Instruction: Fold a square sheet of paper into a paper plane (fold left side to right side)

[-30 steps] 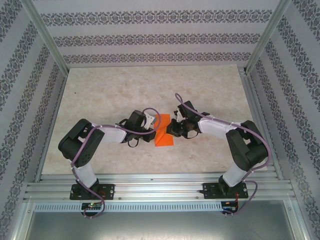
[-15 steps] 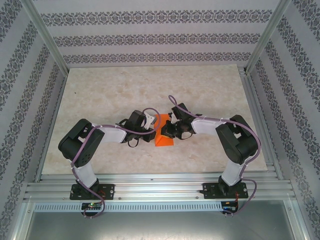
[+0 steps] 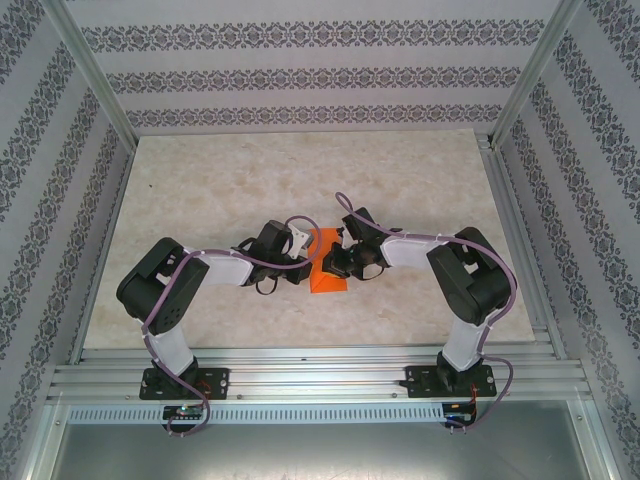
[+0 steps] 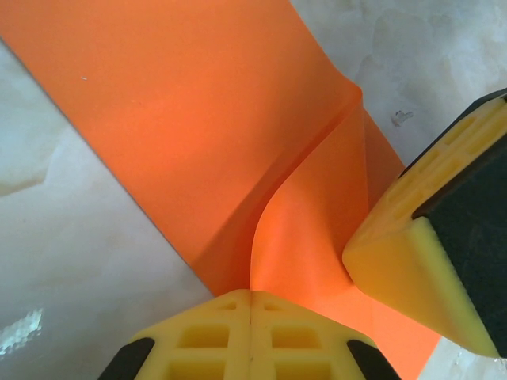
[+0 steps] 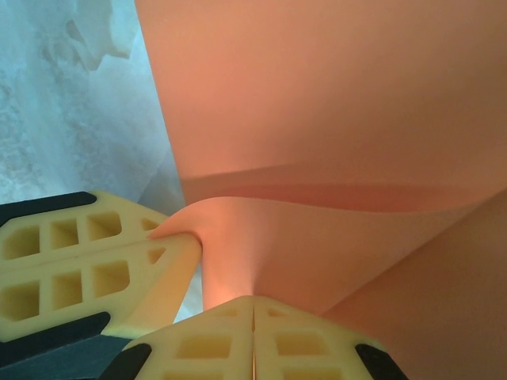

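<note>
We find the square sheet of paper at the centre of the table, long axis running away from the bases, one flap curling up. Left gripper and right gripper, both closed, touch it from opposite sides

The middle of the frame is crowded: my left gripper and my right gripper meet on the orange sheet of paper, tips just beside each other, too close for anything to pass between. My left arm blocks the lower left, my right arm the lower right. The table lies open in the upper half, up to the patterned wall. Metal posts close both upper corners.
</note>
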`<state>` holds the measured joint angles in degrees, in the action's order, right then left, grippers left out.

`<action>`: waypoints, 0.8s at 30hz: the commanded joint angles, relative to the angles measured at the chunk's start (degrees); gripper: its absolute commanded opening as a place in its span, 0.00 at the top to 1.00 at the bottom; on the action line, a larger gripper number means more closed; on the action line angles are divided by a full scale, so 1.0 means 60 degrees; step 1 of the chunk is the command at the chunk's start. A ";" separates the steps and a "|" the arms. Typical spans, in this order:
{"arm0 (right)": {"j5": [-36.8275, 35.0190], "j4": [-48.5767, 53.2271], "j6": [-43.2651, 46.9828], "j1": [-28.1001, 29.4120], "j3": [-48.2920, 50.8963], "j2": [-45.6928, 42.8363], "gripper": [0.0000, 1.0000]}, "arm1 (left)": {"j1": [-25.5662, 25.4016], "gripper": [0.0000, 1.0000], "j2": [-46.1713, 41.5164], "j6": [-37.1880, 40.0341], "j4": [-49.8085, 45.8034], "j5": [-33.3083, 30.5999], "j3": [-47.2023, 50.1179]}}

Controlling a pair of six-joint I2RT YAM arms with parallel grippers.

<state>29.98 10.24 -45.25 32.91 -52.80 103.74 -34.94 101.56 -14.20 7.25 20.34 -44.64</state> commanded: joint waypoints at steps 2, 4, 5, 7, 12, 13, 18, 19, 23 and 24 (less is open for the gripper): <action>-0.0162 -0.0092 0.0164 0.0115 -0.0199 0.0155 0.92 | 0.0006 1.00 0.0227 0.0015 -0.0036 -0.0424 0.0097; -0.0177 -0.0113 0.0171 0.0117 -0.0153 0.0155 0.92 | 0.0008 1.00 0.0212 0.0006 -0.0049 -0.0486 0.0101; -0.0183 -0.0134 0.0153 0.0125 -0.0140 0.0172 0.92 | 0.0002 1.00 0.0212 -0.0032 -0.0049 -0.0529 0.0101; -0.0134 -0.0197 0.0119 0.0122 -0.0112 0.0205 0.92 | 0.0000 1.00 0.0187 -0.0113 0.0017 -0.0569 0.0128; -0.0107 -0.0235 0.0096 0.0118 -0.0136 0.0168 0.92 | 0.0007 1.00 0.0139 -0.0320 -0.0015 -0.0790 0.0026; -0.0117 -0.0204 0.0122 0.0113 -0.0134 0.0170 0.92 | 0.0006 1.00 0.0125 -0.0359 -0.0006 -0.0847 -0.0008; -0.0133 -0.0219 0.0116 0.0122 -0.0103 0.0188 0.92 | -0.0004 1.00 0.0161 -0.0424 -0.0036 -0.0924 -0.0078; -0.0120 -0.0234 0.0116 0.0121 -0.0089 0.0185 0.92 | 0.0005 1.00 0.0168 -0.0435 -0.0036 -0.0950 -0.0061; -0.0129 -0.0256 0.0101 0.0125 -0.0089 0.0157 0.91 | 0.0004 1.00 0.0168 -0.0483 -0.0078 -0.1044 -0.0074; -0.0133 -0.0248 0.0101 0.0115 -0.0080 0.0156 0.91 | 0.0006 1.00 0.0168 -0.0493 -0.0095 -0.1070 -0.0092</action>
<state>30.00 9.85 -45.12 32.93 -52.80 103.81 -35.05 101.54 -16.25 7.25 19.35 -44.64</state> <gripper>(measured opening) 0.085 0.058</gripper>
